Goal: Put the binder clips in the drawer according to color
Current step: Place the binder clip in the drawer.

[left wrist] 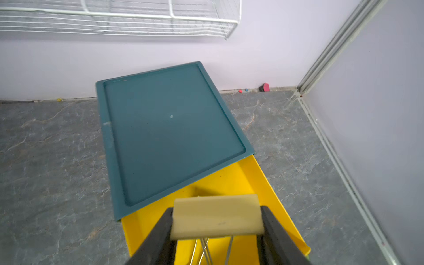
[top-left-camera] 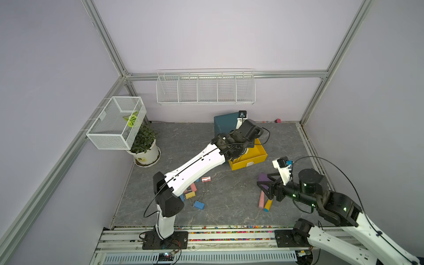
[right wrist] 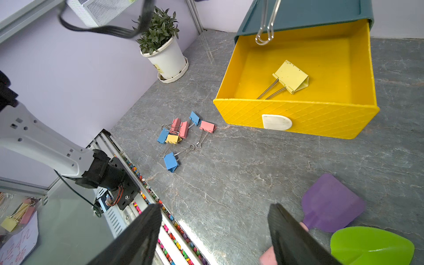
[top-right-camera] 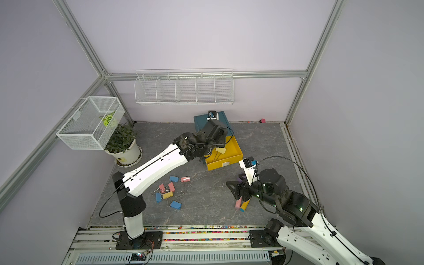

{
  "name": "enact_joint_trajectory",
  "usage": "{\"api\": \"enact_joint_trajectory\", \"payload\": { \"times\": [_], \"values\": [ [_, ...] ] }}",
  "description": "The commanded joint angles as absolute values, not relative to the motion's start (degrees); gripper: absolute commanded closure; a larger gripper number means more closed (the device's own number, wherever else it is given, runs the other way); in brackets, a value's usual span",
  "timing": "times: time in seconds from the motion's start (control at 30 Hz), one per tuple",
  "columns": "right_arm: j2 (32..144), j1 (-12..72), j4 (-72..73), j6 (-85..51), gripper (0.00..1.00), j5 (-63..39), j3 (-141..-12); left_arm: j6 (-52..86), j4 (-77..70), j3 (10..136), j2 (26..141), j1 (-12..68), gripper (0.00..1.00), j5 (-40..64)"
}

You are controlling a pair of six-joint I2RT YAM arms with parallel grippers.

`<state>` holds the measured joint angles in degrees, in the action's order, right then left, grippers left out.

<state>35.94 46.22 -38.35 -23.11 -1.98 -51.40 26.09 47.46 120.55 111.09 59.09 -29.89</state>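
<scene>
1. In a top view my left arm reaches over the open yellow drawer; its wrist hides what it carries. Loose binder clips lie on the grey marbled table.
2. Left wrist: my left gripper clamps a pale yellow clip above the drawer, with the lilac wall behind.
3. Right wrist: my right gripper gapes wide and empty beside the purple shovel; a second yellow clip lies inside the drawer.

Potted plant stands beside a mesh basket; purple shovel lies beside green shovel.
</scene>
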Motion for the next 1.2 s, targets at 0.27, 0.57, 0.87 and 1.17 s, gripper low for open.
{"api": "enact_joint_trajectory", "payload": {
  "times": [0.27,0.57,0.87,1.17],
  "values": [
    [35.49,46.32,-39.03,-23.65,0.21,-1.06,-52.56,16.38,58.91,123.86,117.59,58.54,0.64,-29.00],
    [36.30,46.32,-38.50,-24.08,0.21,-1.67,-52.20,19.03,60.87,120.24,116.67,58.02,0.54,-25.93],
    [36.65,46.32,-38.46,-24.20,0.21,-1.32,-51.95,23.43,60.64,117.52,115.05,57.51,0.21,-26.34],
    [37.39,46.32,-37.84,-24.26,0.21,-1.49,-52.03,30.77,60.30,117.29,106.55,57.50,0.12,-30.26]
  ]
}}
